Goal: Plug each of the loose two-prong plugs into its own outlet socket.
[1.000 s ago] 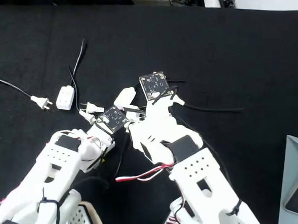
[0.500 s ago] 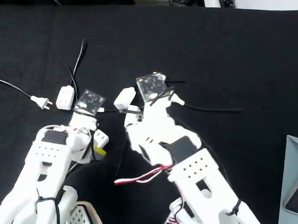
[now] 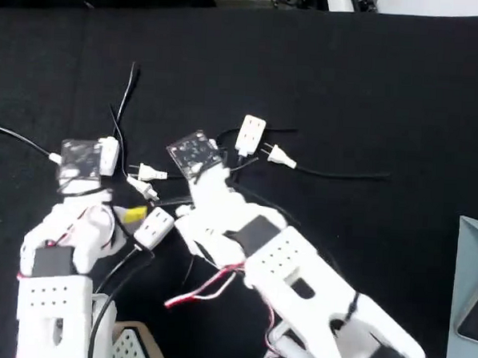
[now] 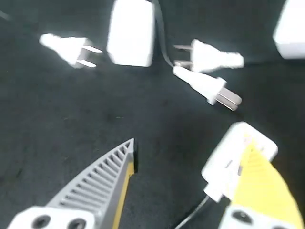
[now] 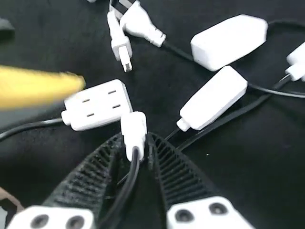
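Black ribbed fingers (image 5: 90,186) of the right jaws are clamped together on a white two-prong plug (image 5: 134,128). Its black cord (image 5: 127,181) runs back between them. The front end of this held plug sits just beside a corner of a white socket block (image 5: 95,106), whose slots face up.

The left jaws stand wide apart. The grey finger (image 4: 107,179) is over bare cloth, and the yellow finger (image 4: 259,181) hovers above the edge of that same socket block (image 4: 238,155). From above, the block (image 3: 155,227) lies on the black counter (image 3: 388,90) in its left half, toward the near edge, between the 2 arms.

Just past the block toward the far edge, 2 loose plugs (image 3: 149,173) (image 3: 142,188) lie close together with their prongs unplugged. Nearer the left edge is a left socket (image 3: 109,158), partly behind the left arm's wrist camera, and a left plug (image 4: 71,47) lies just beside it, apart from it.

Near the counter's middle a middle socket (image 3: 250,134) lies with a middle plug (image 3: 282,157) close by, not inserted. A black cable trails from that plug toward the right edge.
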Available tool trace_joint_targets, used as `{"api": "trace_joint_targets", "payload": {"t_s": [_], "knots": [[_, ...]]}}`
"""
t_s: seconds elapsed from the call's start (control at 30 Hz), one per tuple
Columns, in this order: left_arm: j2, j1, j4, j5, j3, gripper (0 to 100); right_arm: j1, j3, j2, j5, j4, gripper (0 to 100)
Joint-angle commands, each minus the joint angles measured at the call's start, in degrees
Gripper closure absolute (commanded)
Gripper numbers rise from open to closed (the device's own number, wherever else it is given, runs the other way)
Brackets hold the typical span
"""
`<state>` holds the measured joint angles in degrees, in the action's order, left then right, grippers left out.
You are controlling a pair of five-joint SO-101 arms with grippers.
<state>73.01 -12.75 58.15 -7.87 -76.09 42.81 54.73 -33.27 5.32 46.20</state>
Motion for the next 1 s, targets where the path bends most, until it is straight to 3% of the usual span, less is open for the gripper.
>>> {"api": "trace_joint_targets", "payload": {"t_s": [0.0,0.17,0.4,0.97], "knots": [[9.6,-4.7,0.3,4.3,-2.9,66,1.6,-6.3,4.3,-0.4,-1.2,98.5],[18.0,-9.4,0.3,5.2,-7.4,66,4.3,-10.2,8.7,-2.5,-1.2,98.6],[26.2,-10.2,0.7,6.2,-10.9,66,5.0,-16.0,15.6,-9.0,-1.1,98.6],[28.0,-10.0,2.5,6.2,-10.9,66,3.3,-21.1,26.4,-16.9,-1.1,98.6]]}}
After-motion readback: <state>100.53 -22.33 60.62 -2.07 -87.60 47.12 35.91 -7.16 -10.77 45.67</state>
